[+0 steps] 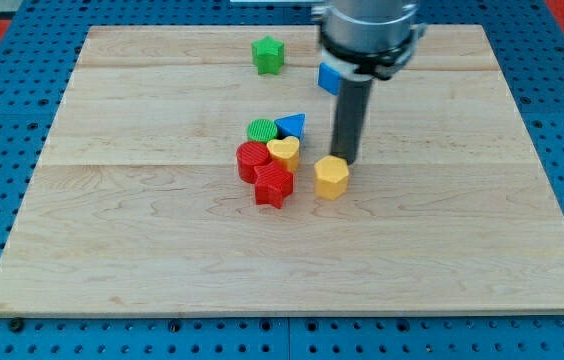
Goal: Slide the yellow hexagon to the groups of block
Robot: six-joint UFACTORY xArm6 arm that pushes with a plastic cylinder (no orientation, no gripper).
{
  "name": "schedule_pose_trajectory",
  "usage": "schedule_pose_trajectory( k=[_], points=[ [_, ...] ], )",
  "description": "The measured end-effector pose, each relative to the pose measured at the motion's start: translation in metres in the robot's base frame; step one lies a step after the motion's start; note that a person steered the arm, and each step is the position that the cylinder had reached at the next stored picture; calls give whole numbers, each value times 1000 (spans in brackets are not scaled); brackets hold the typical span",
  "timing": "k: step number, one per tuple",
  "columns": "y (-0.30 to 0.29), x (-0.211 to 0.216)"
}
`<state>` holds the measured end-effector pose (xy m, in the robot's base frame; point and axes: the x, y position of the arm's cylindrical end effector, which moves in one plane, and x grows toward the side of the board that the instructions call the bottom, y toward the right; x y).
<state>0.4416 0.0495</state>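
Note:
The yellow hexagon [331,177] lies near the middle of the wooden board, just right of a cluster of blocks. The cluster holds a red star-like block [274,185], a red round block [252,160], a yellow heart [283,151], a green round block [261,129] and a blue triangle [291,125]. A narrow gap separates the hexagon from the red star-like block. My tip [347,161] stands right behind the hexagon, at its upper right edge, touching or nearly touching it.
A green star-like block [268,54] lies alone near the view's top. A blue block [329,77] sits partly hidden behind the rod's mount. The board [112,250] is bounded by blue matting on all sides.

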Motion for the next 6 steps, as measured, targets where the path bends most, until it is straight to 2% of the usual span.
schedule_pose_trajectory(
  k=[1, 2, 3, 4, 5, 6],
  points=[
    [-3, 1],
    [50, 1],
    [70, 23],
    [35, 52],
    [1, 52],
    [-4, 52]
  ],
)
